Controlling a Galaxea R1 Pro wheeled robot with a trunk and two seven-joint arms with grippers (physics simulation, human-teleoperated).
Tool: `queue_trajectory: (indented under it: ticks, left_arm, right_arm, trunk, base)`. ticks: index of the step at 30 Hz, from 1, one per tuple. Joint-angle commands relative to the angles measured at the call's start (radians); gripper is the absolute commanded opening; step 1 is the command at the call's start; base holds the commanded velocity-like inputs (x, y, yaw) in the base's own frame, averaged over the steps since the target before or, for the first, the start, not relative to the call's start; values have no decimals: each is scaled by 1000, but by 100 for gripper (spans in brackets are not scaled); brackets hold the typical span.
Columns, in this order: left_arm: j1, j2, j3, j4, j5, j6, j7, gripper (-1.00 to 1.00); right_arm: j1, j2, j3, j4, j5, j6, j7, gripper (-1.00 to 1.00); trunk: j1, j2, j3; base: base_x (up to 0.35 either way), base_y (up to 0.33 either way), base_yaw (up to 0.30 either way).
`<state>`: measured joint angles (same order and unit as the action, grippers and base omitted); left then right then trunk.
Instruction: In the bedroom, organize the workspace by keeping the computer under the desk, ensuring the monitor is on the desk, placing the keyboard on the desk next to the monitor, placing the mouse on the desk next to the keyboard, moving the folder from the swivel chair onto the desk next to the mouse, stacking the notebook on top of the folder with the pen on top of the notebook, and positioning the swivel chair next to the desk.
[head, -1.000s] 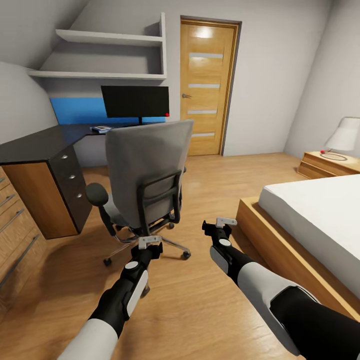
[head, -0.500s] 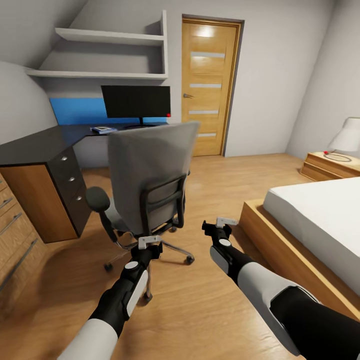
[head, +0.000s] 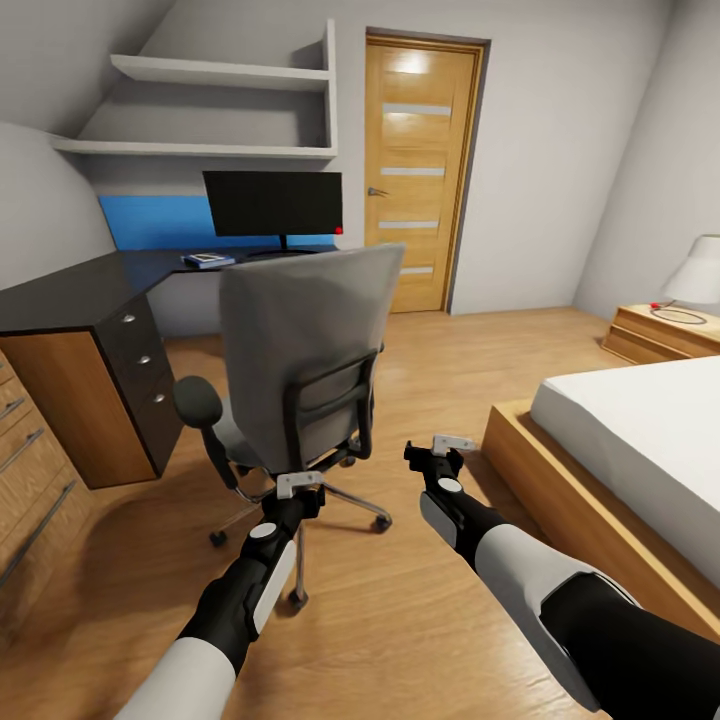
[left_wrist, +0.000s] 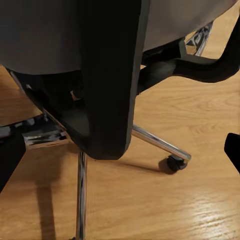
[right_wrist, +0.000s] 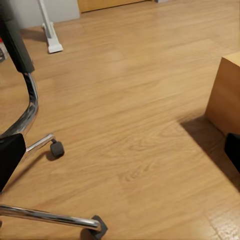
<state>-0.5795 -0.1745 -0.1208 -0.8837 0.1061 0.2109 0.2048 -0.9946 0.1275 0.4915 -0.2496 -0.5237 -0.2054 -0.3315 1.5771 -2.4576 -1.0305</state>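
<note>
Head view: the swivel chair (head: 300, 365) stands in the near middle of the bedroom with its grey padded backrest towards the camera, black armrests and a chrome star base on castors. Far left, the desk (head: 75, 290) has a glossy black top, a dark drawer unit with round silver knobs and a wood side panel. The monitor (head: 272, 203), a flat black screen on a thin stand, sits on the far part of the desk; a small flat blue and pale item lies just left of its base, too small to identify. An oak door (head: 418, 175) with frosted strips is beyond, and a bed (head: 640, 440) with a white mattress on a wood frame is at right. The left gripper (head: 299, 484) hangs just behind the chair base and the right gripper (head: 452, 443) hovers over bare floor; neither holds anything, and their opening cannot be judged. No writing is legible.

Left wrist view: the chair's black back frame and chrome legs, one castor (left_wrist: 174, 163) on light wood floor.

Right wrist view: matte planks, chrome legs, two castors, a wood bed corner.
</note>
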Motion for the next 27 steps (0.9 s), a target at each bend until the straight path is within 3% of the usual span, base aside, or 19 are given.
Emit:
queue_trajectory:
  ticks: [1, 27]
  left_arm:
    - [0, 0, -2, -1, 10, 4, 7, 100]
    - [0, 0, -2, 5, 10, 4, 7, 100]
  right_arm:
    - [-1, 0, 9, 1, -10, -5, -4, 100]
    - [-1, 1, 10, 1, -9, -5, -4, 100]
  trunk:
    - [0, 0, -1]
    - [0, 0, -1]
  base:
    - [105, 137, 0]
    - [93, 84, 0]
